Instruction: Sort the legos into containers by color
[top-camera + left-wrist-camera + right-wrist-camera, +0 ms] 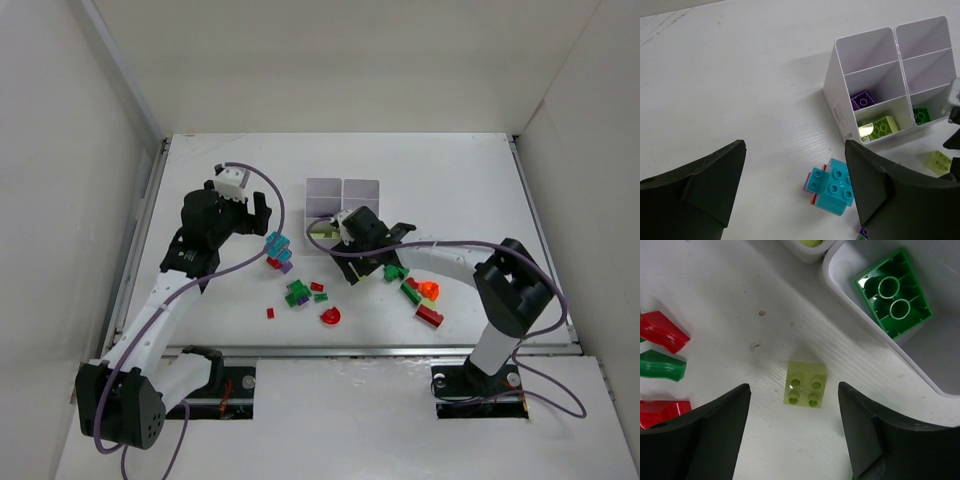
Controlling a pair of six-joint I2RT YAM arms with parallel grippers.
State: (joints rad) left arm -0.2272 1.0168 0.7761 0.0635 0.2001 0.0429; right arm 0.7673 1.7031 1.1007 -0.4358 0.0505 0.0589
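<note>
The legos lie scattered on the white table. A cyan brick cluster (832, 186) rests on the table near my left gripper (795, 150), which is open and raised well above the table, pointing sideways; from above, the left gripper (256, 214) is just up-left of the cyan cluster (276, 243). My right gripper (794, 389) is open above a yellow-green brick (805, 384) lying stud-up beside the containers (840, 287). The white containers (840, 100) hold a purple brick (862, 99), a yellow-green brick (880, 127) and a green brick (921, 115).
Loose bricks lie near the front: a green and purple cluster (297, 293), red pieces (331, 316), green ones (410, 290), an orange one (429, 290) and a red one (430, 316). Red (662, 331) and green (660, 365) pieces sit left of the right gripper. White walls enclose the table.
</note>
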